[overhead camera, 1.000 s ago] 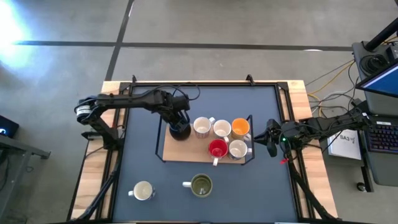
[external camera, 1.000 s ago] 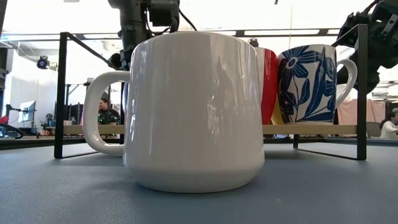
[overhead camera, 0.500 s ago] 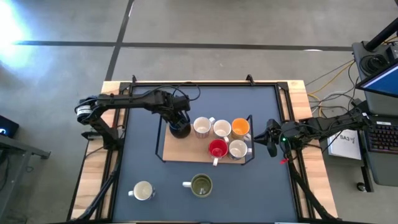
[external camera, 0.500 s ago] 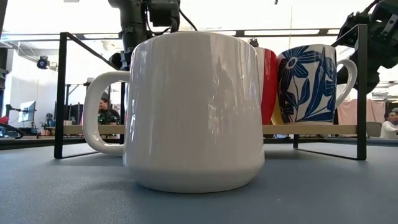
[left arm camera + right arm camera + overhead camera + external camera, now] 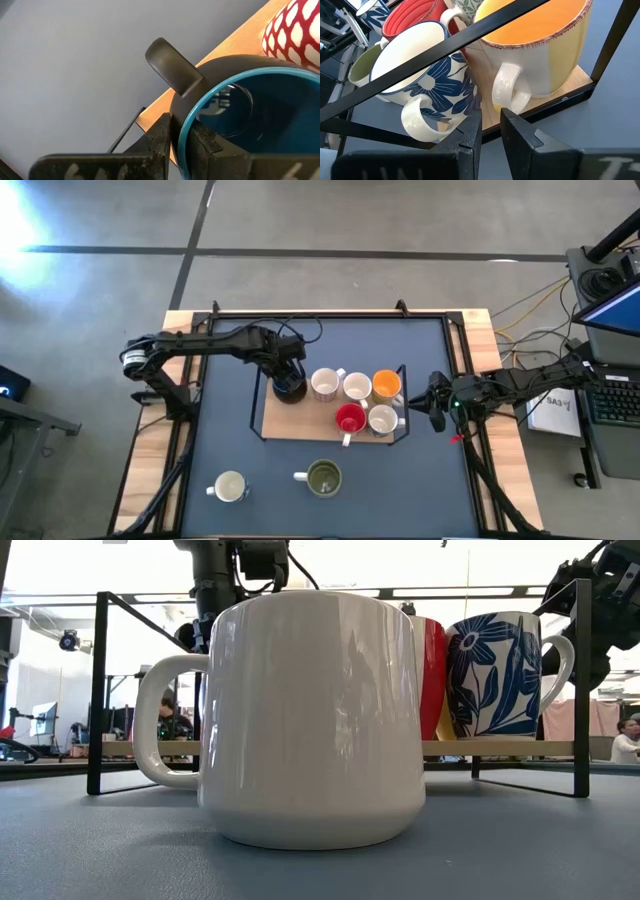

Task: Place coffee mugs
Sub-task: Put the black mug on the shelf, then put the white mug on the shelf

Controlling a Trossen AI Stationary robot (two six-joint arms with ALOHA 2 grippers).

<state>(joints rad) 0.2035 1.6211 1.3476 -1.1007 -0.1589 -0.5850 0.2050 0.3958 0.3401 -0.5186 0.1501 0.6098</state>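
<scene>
Mugs are the whole job here, and most already stand on the wooden tray inside its black wire frame. The dark blue mug sits at the tray's left end, with the left end effector right on it. In the left wrist view its two fingers pinch the mug's rim, one outside the wall and one inside against the glossy blue glaze, so it is clenched on the dark blue mug, handle pointing away to the side. Just beside it is a red-and-white patterned mug.

Along the tray stand a white mug, the orange mug, the red mug and a blue-flowered mug. Two are not yet on the tray: a cream mug and an olive green mug, both on the dark worktop near the front edge.

The right end effector waits just outside the frame's right end, fingers slightly parted and gripping nothing, facing the orange and flowered mugs.

These are likely stiff, fairly heavy ceramic pieces, slick with glaze and liable to chip if knocked against neighbours or the frame. A rim pinch over the wall looks the surest hold; the handle is curved and would let the mug swing. Letting go should come only once the base is flat on the wood.
</scene>
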